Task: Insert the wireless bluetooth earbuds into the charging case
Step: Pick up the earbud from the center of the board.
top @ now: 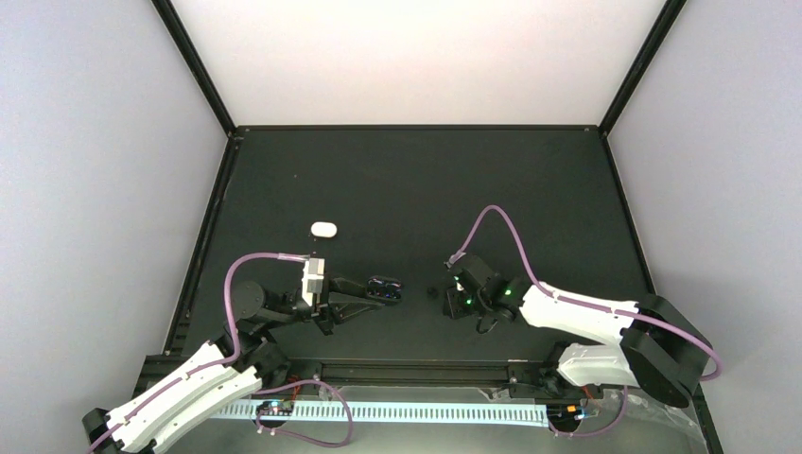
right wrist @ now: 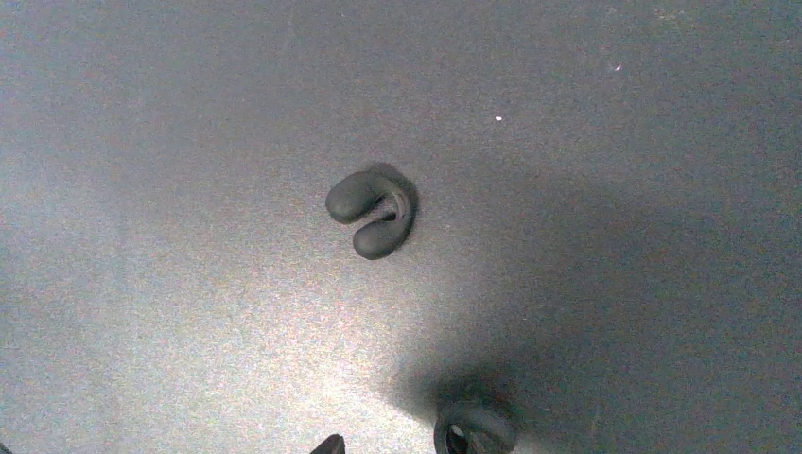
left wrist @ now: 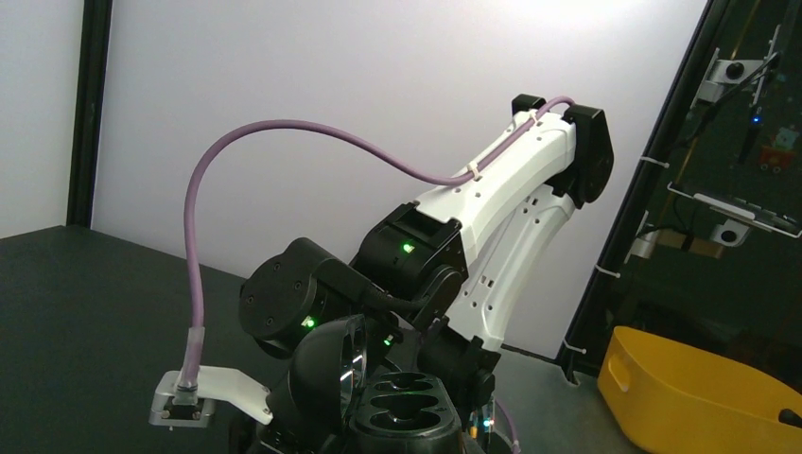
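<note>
An open black charging case hangs in my left gripper, which is shut on it just above the mat. In the left wrist view the case shows empty moulded wells, with its lid standing up on the left. My right gripper points down at the mat, just right of a black earbud. The right wrist view shows that U-shaped black earbud lying ahead. A second black earbud lies at the frame's bottom, right of my one visible fingertip. The jaws stand apart, touching neither bud.
A white oval case lies shut on the mat behind my left gripper. The right arm fills the left wrist view, with a yellow bin beyond the table edge. Black frame rails border the mat.
</note>
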You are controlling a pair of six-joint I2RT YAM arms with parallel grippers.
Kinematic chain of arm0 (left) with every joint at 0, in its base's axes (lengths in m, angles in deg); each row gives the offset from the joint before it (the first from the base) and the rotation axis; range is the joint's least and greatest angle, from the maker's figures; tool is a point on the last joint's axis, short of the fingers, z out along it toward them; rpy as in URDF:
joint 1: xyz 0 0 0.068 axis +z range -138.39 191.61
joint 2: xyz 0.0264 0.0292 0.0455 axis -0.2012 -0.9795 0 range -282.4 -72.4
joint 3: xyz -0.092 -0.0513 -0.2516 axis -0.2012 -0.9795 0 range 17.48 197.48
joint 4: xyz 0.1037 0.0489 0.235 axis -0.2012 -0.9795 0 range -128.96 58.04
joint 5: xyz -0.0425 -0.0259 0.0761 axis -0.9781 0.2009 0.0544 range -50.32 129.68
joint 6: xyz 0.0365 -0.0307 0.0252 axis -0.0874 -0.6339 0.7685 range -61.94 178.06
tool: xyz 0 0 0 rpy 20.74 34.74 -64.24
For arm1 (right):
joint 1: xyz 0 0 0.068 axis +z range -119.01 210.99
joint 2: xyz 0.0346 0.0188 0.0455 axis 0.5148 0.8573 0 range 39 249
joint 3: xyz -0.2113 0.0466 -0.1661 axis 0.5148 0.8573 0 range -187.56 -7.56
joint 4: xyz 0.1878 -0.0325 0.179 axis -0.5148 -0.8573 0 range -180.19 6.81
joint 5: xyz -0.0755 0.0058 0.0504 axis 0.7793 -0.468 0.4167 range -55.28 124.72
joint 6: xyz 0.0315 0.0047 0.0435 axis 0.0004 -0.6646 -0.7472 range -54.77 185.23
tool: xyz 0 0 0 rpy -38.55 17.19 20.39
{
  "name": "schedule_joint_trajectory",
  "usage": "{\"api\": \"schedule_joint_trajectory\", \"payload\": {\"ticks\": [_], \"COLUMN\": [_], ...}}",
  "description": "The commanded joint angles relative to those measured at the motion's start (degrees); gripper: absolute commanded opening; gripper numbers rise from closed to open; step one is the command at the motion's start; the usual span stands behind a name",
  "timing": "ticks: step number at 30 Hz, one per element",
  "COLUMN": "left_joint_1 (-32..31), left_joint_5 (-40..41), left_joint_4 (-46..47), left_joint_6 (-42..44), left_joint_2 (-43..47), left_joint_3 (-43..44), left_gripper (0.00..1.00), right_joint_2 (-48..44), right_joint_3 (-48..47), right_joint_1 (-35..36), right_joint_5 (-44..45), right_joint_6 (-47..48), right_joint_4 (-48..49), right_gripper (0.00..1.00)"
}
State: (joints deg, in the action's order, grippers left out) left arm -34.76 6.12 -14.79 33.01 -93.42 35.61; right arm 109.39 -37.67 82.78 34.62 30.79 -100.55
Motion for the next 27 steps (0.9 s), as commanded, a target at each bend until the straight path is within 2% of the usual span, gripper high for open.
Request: {"api": "schedule_joint_trajectory", "payload": {"ticks": [1, 27], "left_joint_1": [-0.43, -0.42], "left_joint_5": [0.62, 0.97], "left_joint_4": [0.05, 0.23], "left_joint_6": [0.88, 0.61], "left_joint_2": [0.07, 0.04], "left_joint_3": [0.24, -0.20], "left_gripper": [0.02, 0.02], "right_joint_2": [-0.03, -2.09], "right_joint_3": [0.23, 0.18], "right_joint_1": [0.19, 0.24], "right_joint_5": [3.50, 6.64], "right_joint_6": [-0.08, -0.74], "right_joint_4": [-3.67, -5.29], "right_gripper": [0.33, 0.23]}}
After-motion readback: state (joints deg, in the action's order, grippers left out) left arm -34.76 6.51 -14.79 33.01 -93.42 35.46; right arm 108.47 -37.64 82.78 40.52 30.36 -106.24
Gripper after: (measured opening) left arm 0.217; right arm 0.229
